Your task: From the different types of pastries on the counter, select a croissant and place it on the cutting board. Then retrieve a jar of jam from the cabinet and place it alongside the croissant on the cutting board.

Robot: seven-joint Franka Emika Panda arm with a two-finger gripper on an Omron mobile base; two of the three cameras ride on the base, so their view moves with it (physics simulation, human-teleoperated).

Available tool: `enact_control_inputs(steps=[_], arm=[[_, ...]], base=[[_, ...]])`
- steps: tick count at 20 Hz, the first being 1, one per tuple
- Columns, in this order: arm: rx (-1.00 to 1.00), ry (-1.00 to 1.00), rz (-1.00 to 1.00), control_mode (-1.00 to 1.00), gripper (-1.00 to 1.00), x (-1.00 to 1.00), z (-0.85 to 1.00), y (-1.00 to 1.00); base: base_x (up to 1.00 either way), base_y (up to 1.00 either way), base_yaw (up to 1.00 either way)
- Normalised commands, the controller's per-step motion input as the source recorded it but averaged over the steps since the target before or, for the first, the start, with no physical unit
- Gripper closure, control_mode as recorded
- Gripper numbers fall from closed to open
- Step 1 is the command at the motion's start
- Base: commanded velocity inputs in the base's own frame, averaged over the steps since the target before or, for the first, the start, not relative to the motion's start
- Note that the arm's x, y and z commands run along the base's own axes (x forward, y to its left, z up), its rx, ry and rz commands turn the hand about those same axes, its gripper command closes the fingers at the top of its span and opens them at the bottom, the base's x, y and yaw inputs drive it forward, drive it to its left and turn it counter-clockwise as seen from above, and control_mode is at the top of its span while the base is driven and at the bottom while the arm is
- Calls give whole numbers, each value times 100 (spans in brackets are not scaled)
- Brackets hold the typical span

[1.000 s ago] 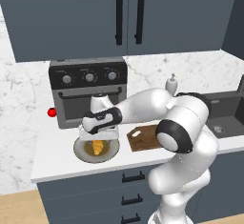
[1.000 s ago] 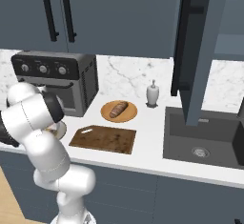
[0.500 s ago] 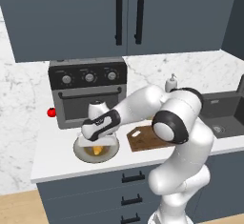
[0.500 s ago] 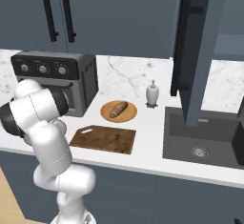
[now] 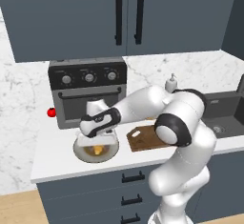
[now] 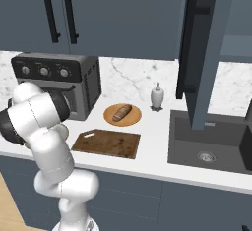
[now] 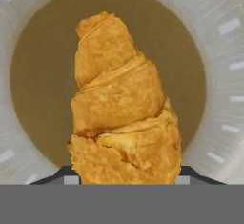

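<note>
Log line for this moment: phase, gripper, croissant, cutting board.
phase: grasping | gripper: shut on croissant | croissant: on grey plate | cutting board: bare

Dark blue-grey upper cabinets [image 5: 124, 15] with black bar handles hung above a white marble backsplash [image 6: 133, 80]. Matching drawers [image 5: 128, 189] sat below the white counter [image 6: 152, 141], over wooden flooring [image 5: 19, 208].

Even soft lighting, faint shadows, slightly pixelated

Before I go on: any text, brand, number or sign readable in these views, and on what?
None readable.
Toaster oven: three knobs, no legible markings.
White bottle: no label.
Cutting board, croissant and its plate: no writing.
</note>
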Motion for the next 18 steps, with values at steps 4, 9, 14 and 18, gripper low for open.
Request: enact_control_inputs(steps=[4,9,14,18], arm=[[8,1,-3,-100,100,-63,43,-40],[7,3,-4,-100,100,-44,34,-74],[4,3,0,-100,100,-16,12,-96],[9,1,3,-100,100,2,7,-64]], base=[[0,0,0],[0,0,0],[0,0,0],[0,0,0]])
